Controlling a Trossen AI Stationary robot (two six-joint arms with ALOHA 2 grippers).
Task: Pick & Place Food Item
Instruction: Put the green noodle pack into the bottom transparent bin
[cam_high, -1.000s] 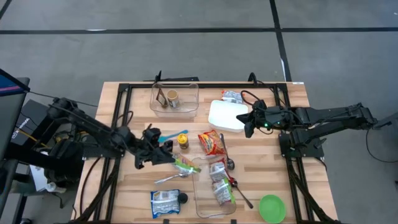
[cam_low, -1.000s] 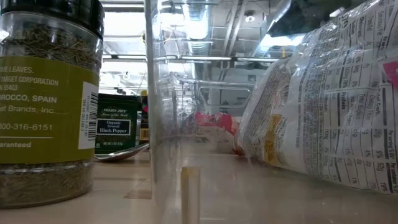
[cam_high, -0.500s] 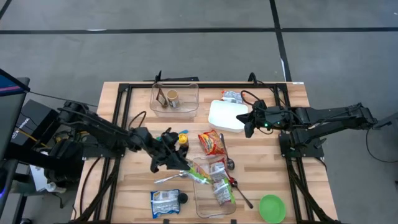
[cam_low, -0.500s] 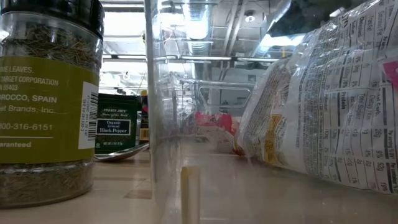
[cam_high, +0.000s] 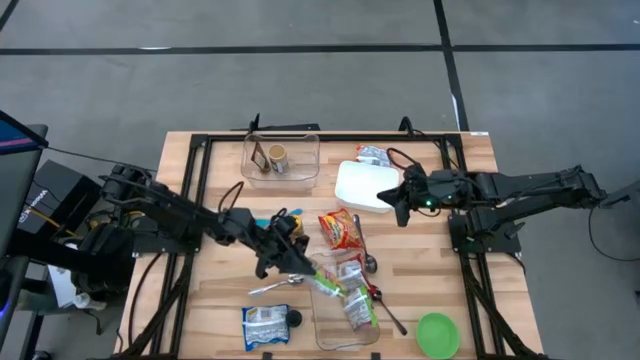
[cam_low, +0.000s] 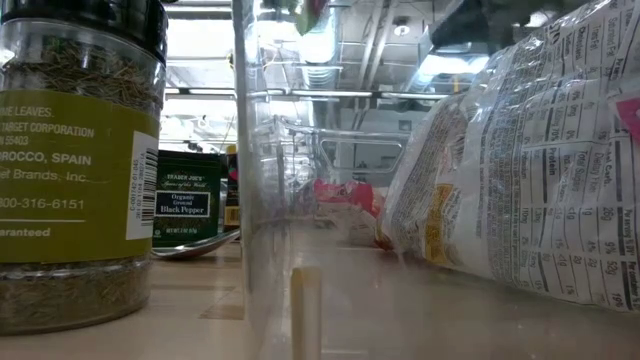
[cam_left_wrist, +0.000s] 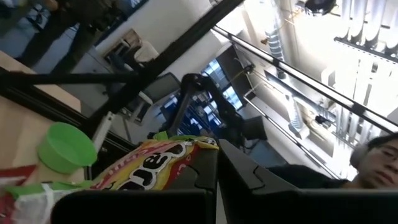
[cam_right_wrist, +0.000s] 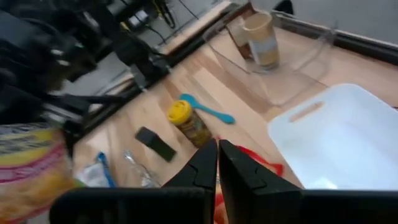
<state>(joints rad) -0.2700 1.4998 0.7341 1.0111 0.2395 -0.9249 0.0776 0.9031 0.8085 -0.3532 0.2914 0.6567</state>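
My left gripper (cam_high: 303, 268) is shut on a yellow, red and green snack bag (cam_high: 326, 284). It holds the bag over the far left corner of a clear tub (cam_high: 322, 325) at the table's near middle. In the left wrist view the bag (cam_left_wrist: 146, 167) lies beside the shut fingers. The bag's green and red end (cam_low: 306, 10) just shows at the top of the low view. My right gripper (cam_high: 398, 203) hovers shut and empty beside a white tray (cam_high: 362, 186) at the far right. My left gripper pinches one edge of the snack bag (cam_left_wrist: 194, 153) between its two fingers. It comes roughly level from the table's left. The bag sticks out past the fingertips toward the right and near side, lifted clear above the clear tub.
Food packets (cam_high: 355, 300) lie in the clear tub. Around it lie a red noodle packet (cam_high: 338, 228), a yellow-capped jar (cam_high: 293, 229), metal spoons (cam_high: 272, 288), another packet (cam_high: 264, 326) and a green bowl (cam_high: 437, 335). A clear bin (cam_high: 281, 172) with a cup stands at the far edge.
My left gripper has carried the snack bag toward the table's right and a little toward the near edge, sinking slightly. It went from beside the blue spoon to over the clear tub's far left corner. The bag stays in the hold, clear of the table.
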